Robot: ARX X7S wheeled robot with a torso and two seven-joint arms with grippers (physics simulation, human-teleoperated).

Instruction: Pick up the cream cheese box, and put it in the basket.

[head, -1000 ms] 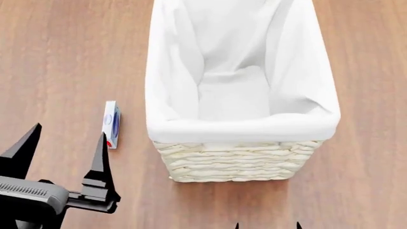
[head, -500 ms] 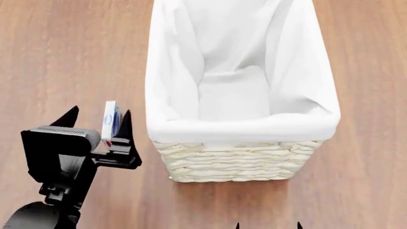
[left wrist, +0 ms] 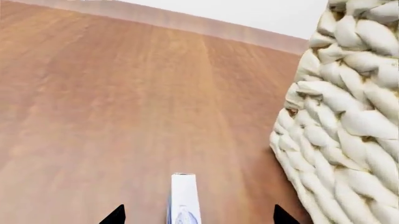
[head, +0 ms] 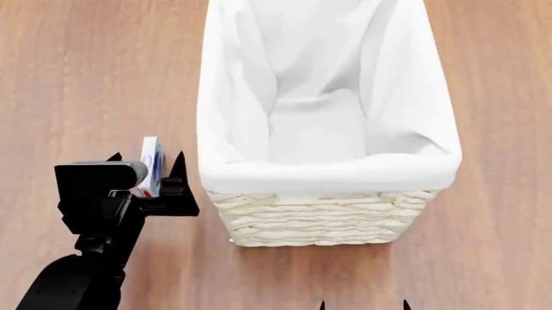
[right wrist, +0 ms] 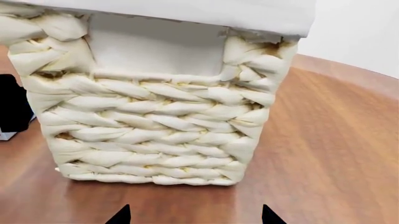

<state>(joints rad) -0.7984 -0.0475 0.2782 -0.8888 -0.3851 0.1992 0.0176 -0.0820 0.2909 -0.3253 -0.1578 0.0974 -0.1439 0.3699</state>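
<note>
Cream cheese box (head: 152, 166) on edge on the wooden table (head: 86, 77), just beside the basket (head: 319, 219), off its left wall near the front corner; narrow top edge up, blue print and a red spot on the face toward the basket. Not touching the wicker.

Left gripper (head: 147, 163) down around the box: one dark fingertip (head: 180, 161) between box and basket, the other just poking out past the gripper body on the far side of the box. Jaws wide apart in the left wrist view, the box (left wrist: 184, 198) standing upright midway between the two tips, bare table showing on both sides of it. No contact visible; nothing held. Basket's braided side (left wrist: 339, 130) close by in the same view.

Right gripper (right wrist: 194, 215) low in front of the basket's near wall (right wrist: 156, 116), only the two pointed tips showing, spread well apart, nothing between them. Same two tips (head: 362, 305) barely visible at the head view's lower edge.

Basket: white cloth liner (head: 328, 97) folded over the rim, only cloth visible inside.
</note>
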